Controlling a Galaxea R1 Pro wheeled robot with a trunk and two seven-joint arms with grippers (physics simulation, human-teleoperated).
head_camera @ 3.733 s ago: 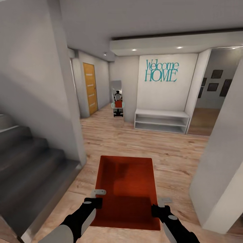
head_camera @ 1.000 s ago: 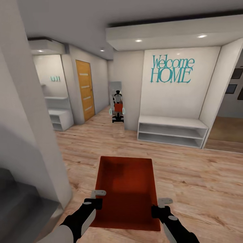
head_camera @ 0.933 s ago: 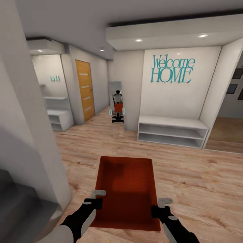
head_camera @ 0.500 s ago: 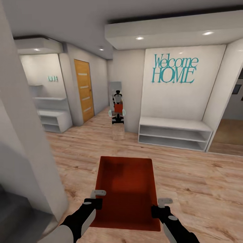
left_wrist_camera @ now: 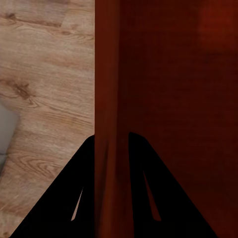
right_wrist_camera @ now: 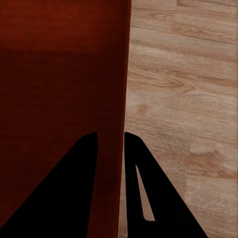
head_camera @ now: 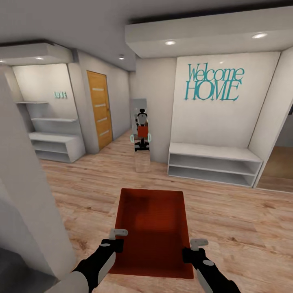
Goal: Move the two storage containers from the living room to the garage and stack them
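Orange-red container point(head_camera: 152, 230) hangs in front of my chest over the wood floor point(head_camera: 240, 228), left tool point(head_camera: 115, 244) and right tool point(head_camera: 191, 253) each pinching a side wall. Clipping the near pillar point(head_camera: 28, 211) could jar it loose.

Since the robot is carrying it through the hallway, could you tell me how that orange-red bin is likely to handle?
The storage container looks stiff: held only by its side walls, it shows no sag. Empty, so probably light. With the left gripper and right gripper pinching thin walls near one end, it might tip forward.
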